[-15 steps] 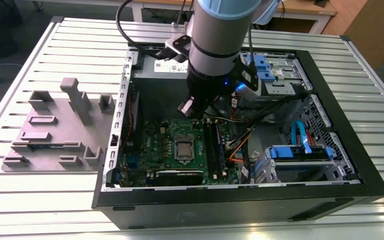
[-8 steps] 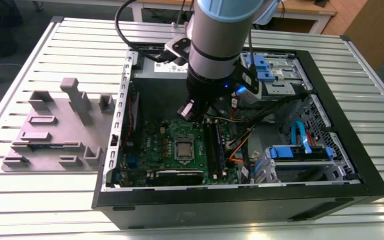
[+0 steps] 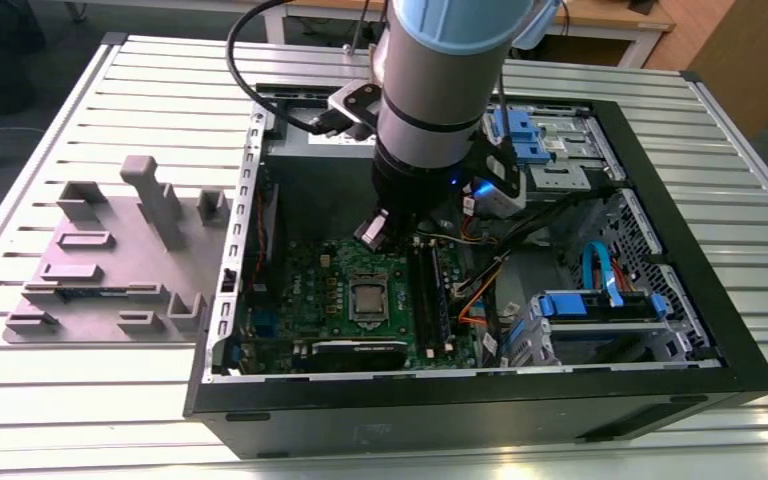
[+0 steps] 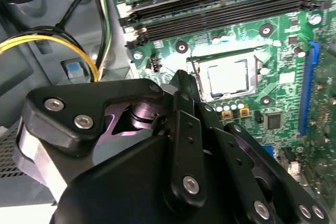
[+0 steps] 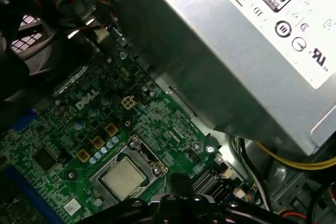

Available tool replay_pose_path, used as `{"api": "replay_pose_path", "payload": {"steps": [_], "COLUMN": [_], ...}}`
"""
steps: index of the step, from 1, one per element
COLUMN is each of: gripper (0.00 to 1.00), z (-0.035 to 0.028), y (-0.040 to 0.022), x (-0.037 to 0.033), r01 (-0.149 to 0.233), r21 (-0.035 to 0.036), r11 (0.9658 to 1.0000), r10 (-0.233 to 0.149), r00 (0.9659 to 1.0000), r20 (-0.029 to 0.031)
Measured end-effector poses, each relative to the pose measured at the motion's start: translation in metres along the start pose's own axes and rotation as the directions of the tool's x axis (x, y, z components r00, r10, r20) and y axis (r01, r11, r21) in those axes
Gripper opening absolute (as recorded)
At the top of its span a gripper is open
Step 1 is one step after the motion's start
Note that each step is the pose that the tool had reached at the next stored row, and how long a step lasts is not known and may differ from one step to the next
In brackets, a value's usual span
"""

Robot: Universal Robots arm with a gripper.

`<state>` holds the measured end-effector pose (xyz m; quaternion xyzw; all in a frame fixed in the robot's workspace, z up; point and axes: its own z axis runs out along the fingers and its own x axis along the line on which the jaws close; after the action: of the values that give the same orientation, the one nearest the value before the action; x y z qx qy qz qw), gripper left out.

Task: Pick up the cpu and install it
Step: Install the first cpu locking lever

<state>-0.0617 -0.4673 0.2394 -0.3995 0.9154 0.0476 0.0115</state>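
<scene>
Gripper (image 4: 181, 85) of mine hovers above green motherboard (image 3: 317, 290), fingers shut | cpu (image 5: 123, 176) lies flat in its socket (image 4: 227, 77) | grey power supply (image 5: 236, 51) nearby

The arm (image 3: 444, 70) comes down from the top of the exterior view, almost vertical, with its pale blue and grey body leaning a little toward the exterior view's left. The dark wrist sits below it. The gripper (image 3: 373, 232) points downward (its black linkage and screws are seen close in the second wrist view (image 4: 181, 145)). Nothing is visibly held.
</scene>
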Motion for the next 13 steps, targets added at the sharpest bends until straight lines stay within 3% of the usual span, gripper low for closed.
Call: {"api": "replay_pose_path", "payload": {"steps": [7,13], "gripper": [0.11,0.11], "z": [0.0019,0.0108], "y": [-0.0069,-0.0109], "x": [0.0075,0.0116], "r01": [0.001,-0.002], "r21": [-0.0030,-0.0164], "r11": [1.0000,0.9999], "r10": [-0.001,0.001], "r00": [1.0000,0.9998], "r20": [-0.0028,-0.0174]}}
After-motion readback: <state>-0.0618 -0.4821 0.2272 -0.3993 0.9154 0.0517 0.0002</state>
